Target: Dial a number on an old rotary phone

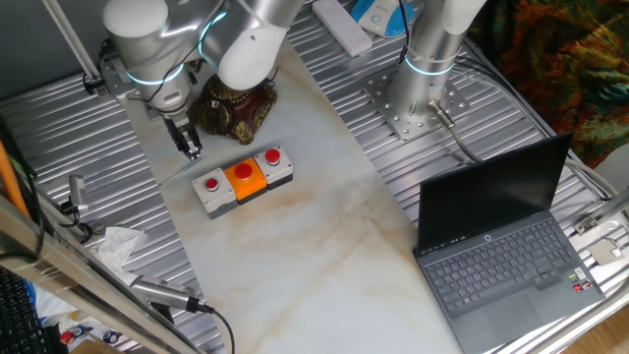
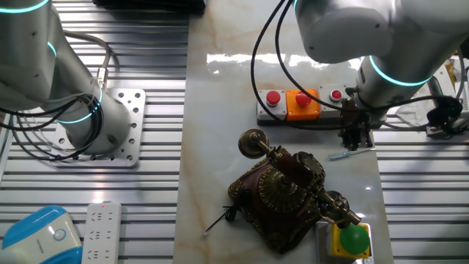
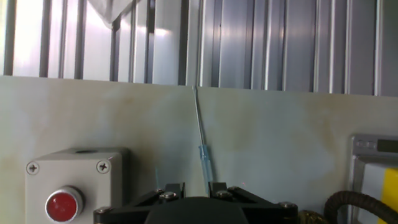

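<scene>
The old rotary phone [image 2: 282, 192] sits on the pale marble tabletop [image 1: 324, 236], its dial facing up and handset resting across the cradle. Just beside it, the gripper [image 2: 357, 141] hangs over a thin screwdriver [image 2: 350, 154] lying flat, fingers narrowly parted and gripping nothing. A grey button box [image 1: 242, 180] lies near; a laptop [image 1: 506, 246] stands well apart.

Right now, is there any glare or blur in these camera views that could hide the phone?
The other fixed view has a bright glare strip on the marble table, clear of the old rotary phone, which is sharp. In one fixed view the arm covers much of the phone. The hand view is soft and washed out above, and shows only a bit of the phone at its bottom edge.
</scene>
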Controlling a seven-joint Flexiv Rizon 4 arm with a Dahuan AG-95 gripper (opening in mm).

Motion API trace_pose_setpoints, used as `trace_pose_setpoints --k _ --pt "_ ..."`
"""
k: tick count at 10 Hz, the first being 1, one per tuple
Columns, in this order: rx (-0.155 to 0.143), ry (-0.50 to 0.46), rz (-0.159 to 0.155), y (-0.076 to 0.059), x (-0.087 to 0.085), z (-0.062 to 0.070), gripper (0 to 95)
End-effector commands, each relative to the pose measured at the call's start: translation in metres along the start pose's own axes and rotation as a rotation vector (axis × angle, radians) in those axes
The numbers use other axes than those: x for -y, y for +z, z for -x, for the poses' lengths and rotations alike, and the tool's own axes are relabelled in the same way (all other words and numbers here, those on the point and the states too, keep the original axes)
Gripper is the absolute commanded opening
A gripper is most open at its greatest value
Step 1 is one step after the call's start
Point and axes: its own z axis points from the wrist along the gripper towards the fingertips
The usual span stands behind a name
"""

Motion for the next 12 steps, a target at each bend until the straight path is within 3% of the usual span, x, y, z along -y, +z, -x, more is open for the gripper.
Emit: trace_pose_setpoints --k 1,7,8,11,12 --pt "-0.001 -0.007 0.000 0.009 0.003 0.005 19.0" --pt "-0.009 -0.008 0.000 0.027 0.011 0.044 19.0" --pt "-0.013 -0.007 -0.002 0.028 0.012 0.052 0.0" --pt "-0.014 -0.002 -0.004 0.033 0.011 0.062 0.0" --pt "-0.013 -0.015 -0.006 0.035 0.011 0.062 19.0"
